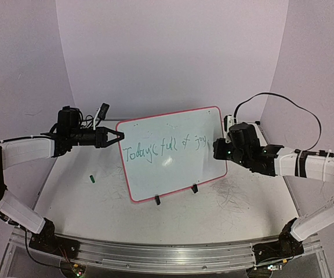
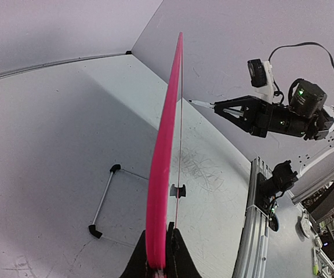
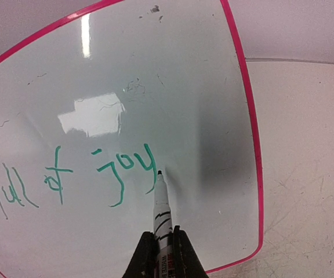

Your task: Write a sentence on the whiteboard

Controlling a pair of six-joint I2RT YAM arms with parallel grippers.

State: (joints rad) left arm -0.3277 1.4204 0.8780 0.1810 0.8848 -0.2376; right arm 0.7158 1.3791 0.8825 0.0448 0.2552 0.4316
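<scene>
The whiteboard, white with a pink frame, stands tilted on two black clip feet mid-table. My left gripper is shut on its left edge; the left wrist view shows the pink frame edge-on between the jaws. Green writing, the sentence, reads "Today's full of joy" across the board. My right gripper is shut on a white marker pen, whose tip rests at the board just right of the "y" of "joy".
A small green pen cap lies on the table left of the board. A thin metal stand with black ends lies behind the board. A cable loops above the right arm. Flat walls enclose the table at the back and sides.
</scene>
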